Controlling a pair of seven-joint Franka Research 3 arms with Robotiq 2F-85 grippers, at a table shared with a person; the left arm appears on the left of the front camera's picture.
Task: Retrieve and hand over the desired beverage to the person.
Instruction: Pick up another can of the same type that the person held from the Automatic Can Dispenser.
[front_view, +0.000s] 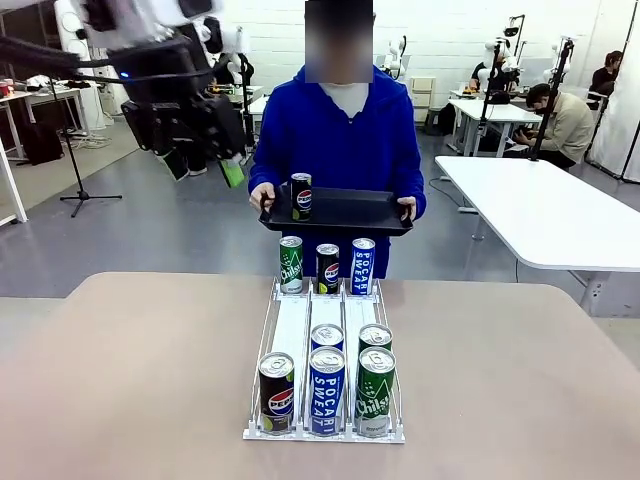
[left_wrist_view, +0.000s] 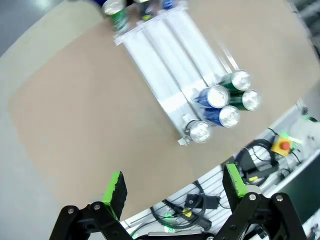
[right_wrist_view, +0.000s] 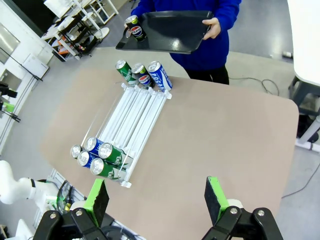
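Observation:
The person (front_view: 340, 130) in a royal-blue hoodie stands at the table's far side and holds a black tray (front_view: 345, 212) in both hands. A Pepsi can (front_view: 301, 196) stands on the tray's left part. On the table, a white rack (front_view: 292, 325) holds beverage cans: Chilsung, Pepsi and Pocari Sweat at its far end, and several more at its near end, with a Pepsi can (front_view: 276, 392) at the front left. My left gripper (front_view: 203, 168) hangs open and empty, high at the left of the tray. In the right wrist view, my right gripper (right_wrist_view: 156, 199) is open, well above the table.
The tan table (front_view: 120, 380) has wide bare areas on both sides of the rack. A white table (front_view: 540, 210) stands at the back right, with seated people behind it. Cables and a yellow box (left_wrist_view: 282, 145) lie below the table's near edge.

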